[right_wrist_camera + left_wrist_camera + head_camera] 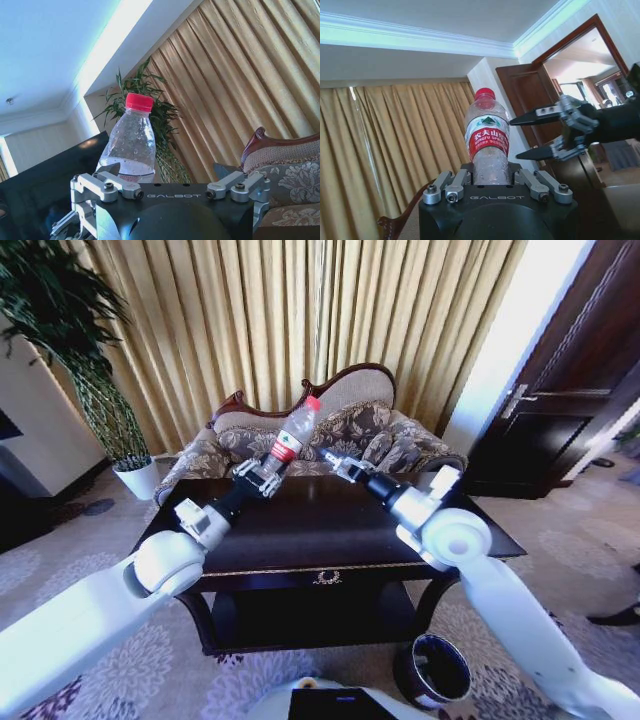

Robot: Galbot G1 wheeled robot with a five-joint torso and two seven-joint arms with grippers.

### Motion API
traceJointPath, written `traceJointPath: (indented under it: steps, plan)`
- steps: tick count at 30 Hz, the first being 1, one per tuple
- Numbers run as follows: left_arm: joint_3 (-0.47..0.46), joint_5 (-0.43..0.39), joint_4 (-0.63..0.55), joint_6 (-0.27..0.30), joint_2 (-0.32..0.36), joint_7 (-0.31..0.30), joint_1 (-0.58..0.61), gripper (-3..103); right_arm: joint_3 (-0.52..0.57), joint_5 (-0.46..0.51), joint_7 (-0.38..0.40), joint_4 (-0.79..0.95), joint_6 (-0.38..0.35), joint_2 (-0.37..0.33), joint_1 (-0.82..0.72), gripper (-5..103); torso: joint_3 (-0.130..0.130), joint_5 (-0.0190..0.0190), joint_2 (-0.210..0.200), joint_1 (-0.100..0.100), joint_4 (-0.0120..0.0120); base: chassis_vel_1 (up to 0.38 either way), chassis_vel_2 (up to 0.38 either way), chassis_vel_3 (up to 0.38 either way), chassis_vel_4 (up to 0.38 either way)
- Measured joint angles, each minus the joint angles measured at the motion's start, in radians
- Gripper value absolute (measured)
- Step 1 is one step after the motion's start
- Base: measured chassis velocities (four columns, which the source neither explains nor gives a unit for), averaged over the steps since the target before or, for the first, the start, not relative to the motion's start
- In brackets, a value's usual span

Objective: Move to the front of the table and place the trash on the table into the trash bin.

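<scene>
My left gripper is shut on the lower body of the clear plastic bottle, which has a red label and cap. It holds the bottle tilted in the air above the far edge of the dark table. In the left wrist view the bottle rises from between the left gripper's jaws. My right gripper is open just to the right of the bottle, apart from it, fingers spread. The right wrist view has the bottle beside the right gripper. The trash bin stands on the carpet at the table's front right.
An ornate sofa sits behind the table against gold curtains. A white plant pot with a tall plant stands at the far left. A dark wooden door is at the right. Patterned carpet surrounds the table.
</scene>
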Motion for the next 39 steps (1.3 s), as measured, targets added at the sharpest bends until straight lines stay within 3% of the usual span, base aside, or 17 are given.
traceJointPath:
  steps: [8,16,39]
  plan:
    - [0.020,-0.002,0.012,-0.012,-0.001,0.037,-0.003,32,-0.034,-0.024,-0.003,-0.023,0.006,0.027,0.043,100,0.000,-0.0001,0.000,0.000,0.0000,0.000,0.000,0.000,0.000]
    - [0.002,-0.010,-0.002,-0.011,0.000,0.013,0.013,30,-0.009,-0.065,-0.018,-0.016,0.006,0.027,0.004,100,0.000,0.0002,0.000,0.000,-0.0002,0.000,0.000,0.000,0.000]
    - [0.007,0.006,-0.034,0.002,-0.002,0.020,0.102,30,0.006,-0.091,-0.020,0.024,0.003,0.019,-0.032,100,0.000,0.0002,0.000,0.000,0.0000,0.000,0.000,0.000,0.000]
